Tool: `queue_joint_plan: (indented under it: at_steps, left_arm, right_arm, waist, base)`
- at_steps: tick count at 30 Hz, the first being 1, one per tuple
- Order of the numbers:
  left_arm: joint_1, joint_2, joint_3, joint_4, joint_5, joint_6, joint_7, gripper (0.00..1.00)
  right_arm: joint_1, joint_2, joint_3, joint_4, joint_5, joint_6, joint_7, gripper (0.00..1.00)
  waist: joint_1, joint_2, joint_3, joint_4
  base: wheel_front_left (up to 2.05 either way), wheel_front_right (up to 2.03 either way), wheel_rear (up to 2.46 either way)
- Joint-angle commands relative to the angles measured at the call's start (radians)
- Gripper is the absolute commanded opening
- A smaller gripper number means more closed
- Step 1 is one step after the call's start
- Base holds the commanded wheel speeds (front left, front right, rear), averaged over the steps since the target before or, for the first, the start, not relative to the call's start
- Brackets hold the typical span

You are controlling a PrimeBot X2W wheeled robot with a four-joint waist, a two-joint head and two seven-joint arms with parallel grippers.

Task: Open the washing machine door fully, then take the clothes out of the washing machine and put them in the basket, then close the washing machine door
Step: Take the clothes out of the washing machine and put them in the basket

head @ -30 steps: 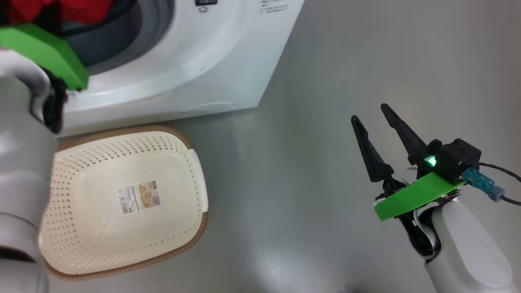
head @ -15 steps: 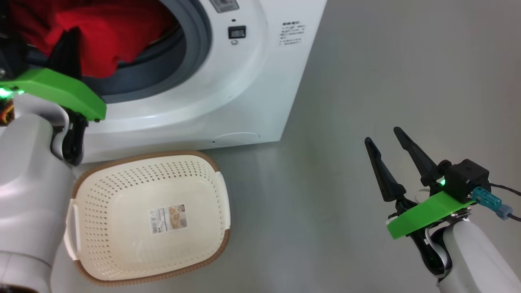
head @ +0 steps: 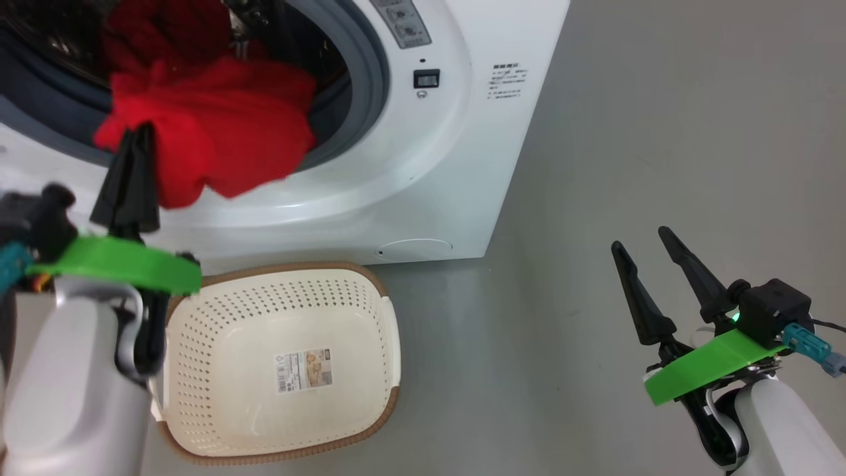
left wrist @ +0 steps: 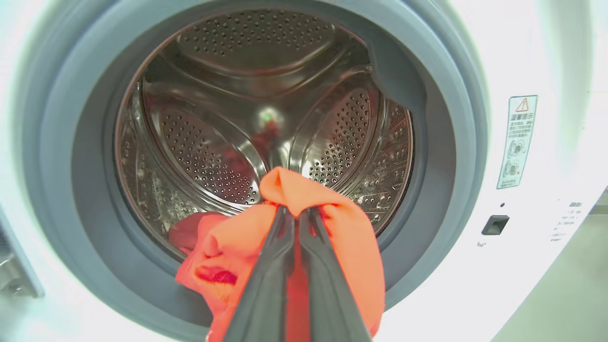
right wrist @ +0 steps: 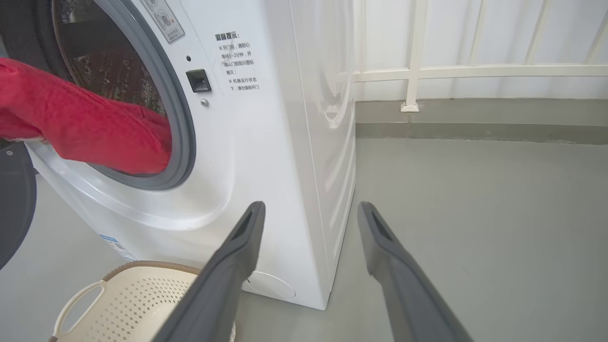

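Observation:
The washing machine (head: 429, 198) stands with its round opening uncovered and its steel drum (left wrist: 213, 133) in sight. Red clothes (head: 231, 132) hang out over the grey gasket (left wrist: 427, 199). My left gripper (head: 135, 132) is shut on a fold of the red fabric (left wrist: 351, 247), its fingers pressed together (left wrist: 297, 211) just in front of the opening. The cream basket (head: 291, 268) sits on the floor below the opening, with nothing in it. Out to the right, my right gripper (head: 641, 238) is open over bare floor. A dark curved edge, probably the washing machine door (right wrist: 14, 199), shows at the left of the right wrist view.
Grey floor (head: 628, 119) stretches to the right of the machine. A white railing (right wrist: 413, 71) and a low kerb close off the far side. In the right wrist view the basket (right wrist: 133, 299) shows beside my open right gripper (right wrist: 308, 205).
The head camera has shifted. My left gripper has drawn back out of the opening with the red fabric, which now hangs over the gasket. The right gripper stays open and still.

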Motion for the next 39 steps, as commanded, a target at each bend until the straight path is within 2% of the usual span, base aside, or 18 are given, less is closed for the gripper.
queue_joint_plan:
  at_steps: [1,7,15,19,26,31,39]
  left_arm:
    - [0.047,0.029,0.054,-0.076,0.022,0.008,-0.009,0.0]
    - [0.26,-0.007,0.131,-0.287,0.053,0.019,-0.009,0.0]
    - [0.43,-0.027,0.141,-0.507,0.078,0.056,-0.009,0.0]
    - [0.482,-0.047,0.117,-0.546,0.073,0.066,0.01,0.0]
    - [0.488,-0.074,0.068,-0.421,0.086,0.057,0.009,0.0]
    - [0.437,-0.096,0.048,-0.19,0.073,0.026,-0.001,0.0]
    - [0.272,-0.108,0.026,0.223,0.073,-0.016,-0.009,0.0]
  right_arm:
    - [0.029,-0.011,0.011,-0.026,0.004,0.002,-0.012,1.0]
    - [0.041,-0.017,0.002,-0.031,0.002,0.002,-0.012,1.0]
    - [0.035,-0.026,0.001,-0.031,0.002,0.002,-0.012,1.0]
    - [0.027,-0.026,0.003,-0.033,0.002,0.002,-0.012,1.0]
    - [0.008,-0.022,0.02,-0.031,0.004,0.002,-0.012,1.0]
    - [0.001,-0.015,0.024,-0.032,0.006,0.002,-0.012,1.0]
    - [-0.026,-0.006,0.033,-0.035,0.008,0.002,-0.012,1.0]
  waist:
    - [0.0,0.0,-0.008,0.009]
    - [0.0,0.0,-0.012,0.027]
    - [0.0,0.0,0.002,0.05]
    - [0.0,0.0,0.014,0.052]
    - [0.0,0.0,0.035,0.036]
    - [0.0,0.0,0.056,0.016]
    - [0.0,0.0,0.099,-0.02]
  base:
    - [0.0,0.0,0.0]
    - [0.0,0.0,0.0]
    - [0.0,0.0,0.0]
    - [0.0,0.0,0.0]
    - [0.0,0.0,0.0]
    - [0.0,0.0,0.0]
    - [0.0,0.0,0.0]
